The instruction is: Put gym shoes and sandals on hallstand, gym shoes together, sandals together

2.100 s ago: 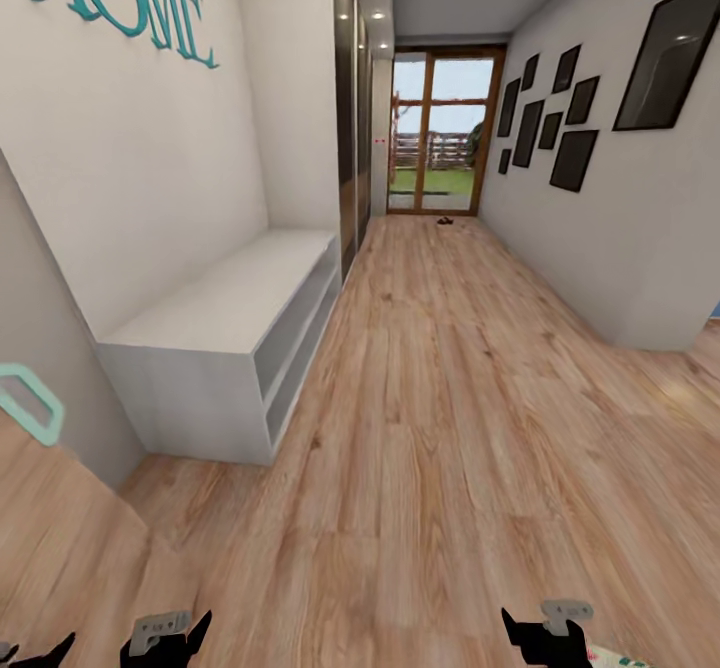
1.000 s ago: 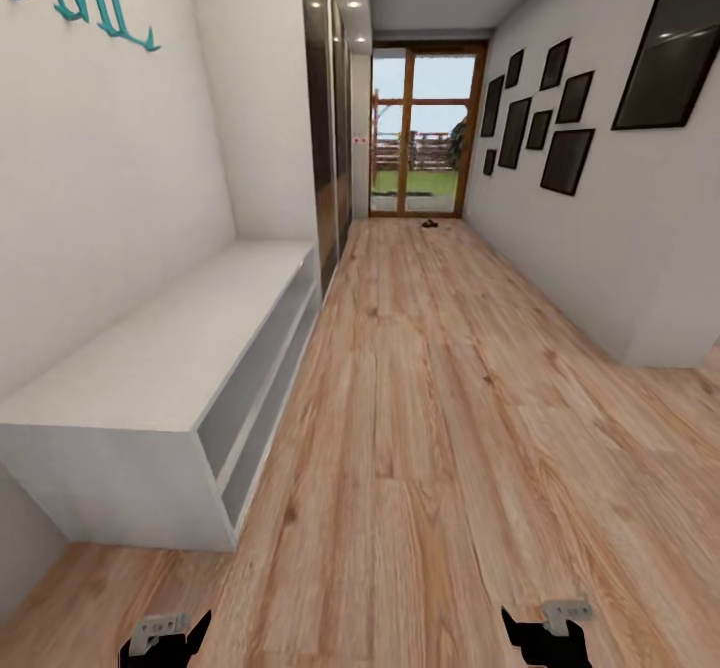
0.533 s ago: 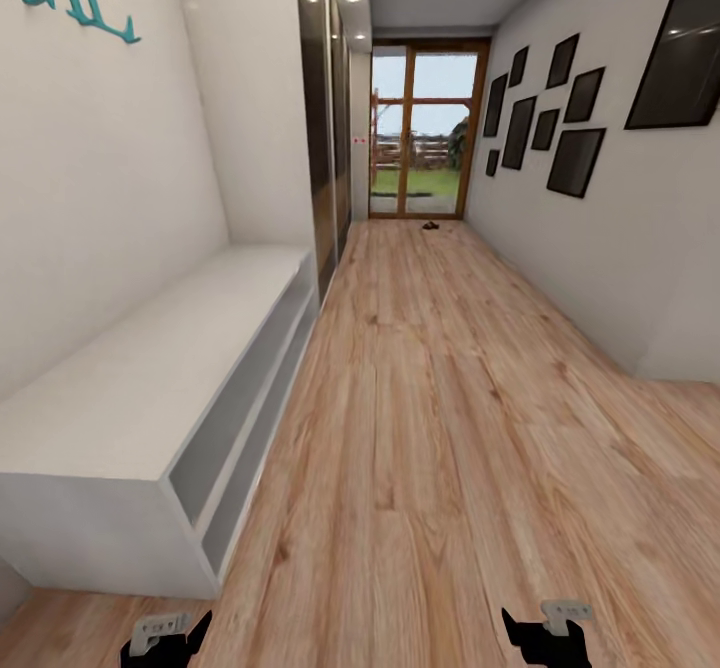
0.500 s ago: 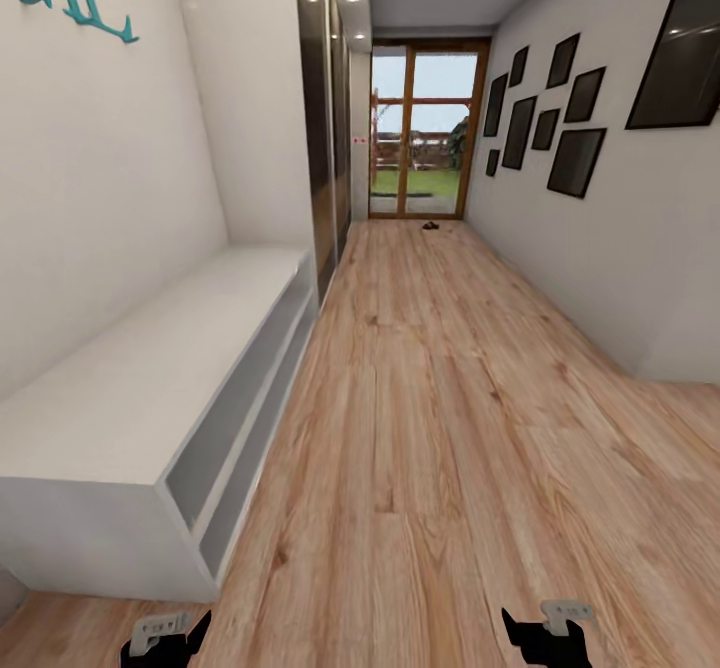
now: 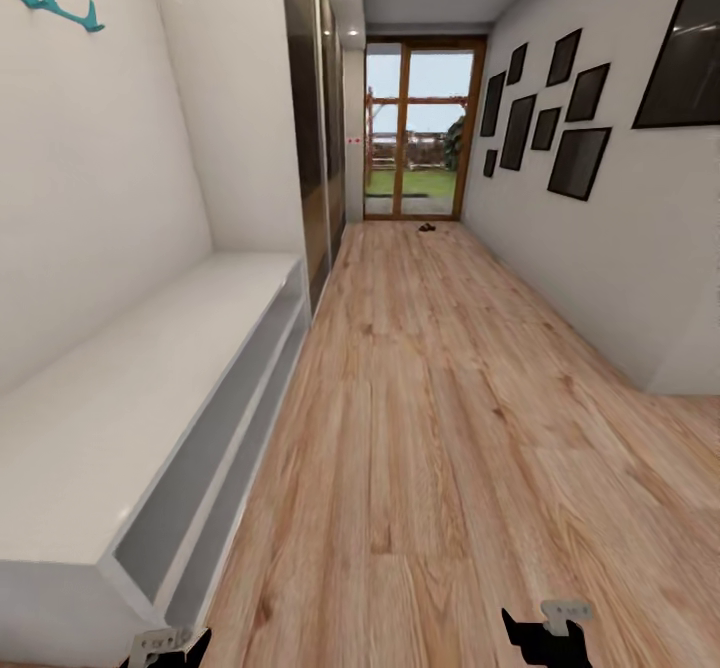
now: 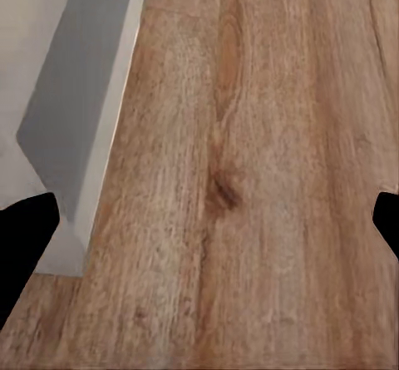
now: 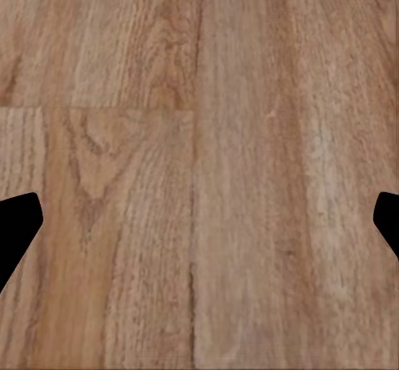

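The corridor floor (image 5: 430,418) of light brown wood planks runs ahead to a glass door. Far down it, just before the door, lies a small dark shape (image 5: 426,227), too small to tell whether it is the sandals. The gym shoes are out of view; the hallstand is the white bench at the left. My left gripper (image 5: 165,646) and right gripper (image 5: 548,633) peek in at the head view's bottom edge. The left gripper (image 6: 208,237) hangs open over bare planks beside a white bench corner. Over the floor the right gripper (image 7: 199,229) is open too, holding nothing.
A long low white bench (image 5: 120,418) with open shelf slots and no upper shelves lines the left wall. Beyond it stand dark sliding wardrobe doors (image 5: 312,148). Black picture frames (image 5: 560,118) hang on the right wall. The glass door (image 5: 418,133) closes the corridor's far end.
The camera has travelled forward along the corridor, so the white bench now looms larger at the left and the door is nearer. The right gripper holds the same pose; the left one sits slightly lower.
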Available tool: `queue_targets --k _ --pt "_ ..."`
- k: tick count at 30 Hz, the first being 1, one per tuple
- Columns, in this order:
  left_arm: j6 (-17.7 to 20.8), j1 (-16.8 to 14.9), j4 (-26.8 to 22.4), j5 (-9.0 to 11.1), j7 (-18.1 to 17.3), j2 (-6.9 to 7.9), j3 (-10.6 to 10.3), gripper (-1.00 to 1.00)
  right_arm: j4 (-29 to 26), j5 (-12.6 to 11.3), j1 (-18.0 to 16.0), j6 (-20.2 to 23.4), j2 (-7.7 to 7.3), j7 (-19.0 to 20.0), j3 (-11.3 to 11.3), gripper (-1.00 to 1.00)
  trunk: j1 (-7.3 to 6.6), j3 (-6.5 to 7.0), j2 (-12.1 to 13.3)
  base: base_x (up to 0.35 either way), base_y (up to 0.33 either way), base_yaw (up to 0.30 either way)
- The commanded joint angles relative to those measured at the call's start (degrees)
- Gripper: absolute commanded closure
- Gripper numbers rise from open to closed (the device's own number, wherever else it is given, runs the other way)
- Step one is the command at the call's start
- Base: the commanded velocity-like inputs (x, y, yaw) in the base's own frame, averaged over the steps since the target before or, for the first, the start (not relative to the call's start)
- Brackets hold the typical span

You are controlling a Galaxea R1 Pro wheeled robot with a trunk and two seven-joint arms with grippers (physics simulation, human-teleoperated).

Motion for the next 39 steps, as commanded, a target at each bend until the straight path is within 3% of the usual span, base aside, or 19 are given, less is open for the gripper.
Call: queue_targets --k 1,30,39 --pt "-0.04 -0.08 -3.18 0.74 -0.46 0.01 0.38 -1.0 0.06 0.53 -0.05 -0.19 0.0 0.22 -0.52 -1.0 0.02 -0.04 -0.02 0.332 -0.001 -0.188" --pt "0.04 -0.08 -3.12 0.85 -0.45 -0.12 0.3 -1.0 0.06 0.53 -0.05 -0.19 0.0 0.22 -0.52 -1.0 0.02 -0.04 -0.02 0.328 0.0 -0.258" --pt "0.02 -0.08 -4.23 0.89 -0.37 -2.39 0.29 -1.0 0.0 0.53 -0.04 -0.19 0.06 0.22 -0.52 -1.0 0.02 -0.04 -0.02 0.075 0.0 -0.169"
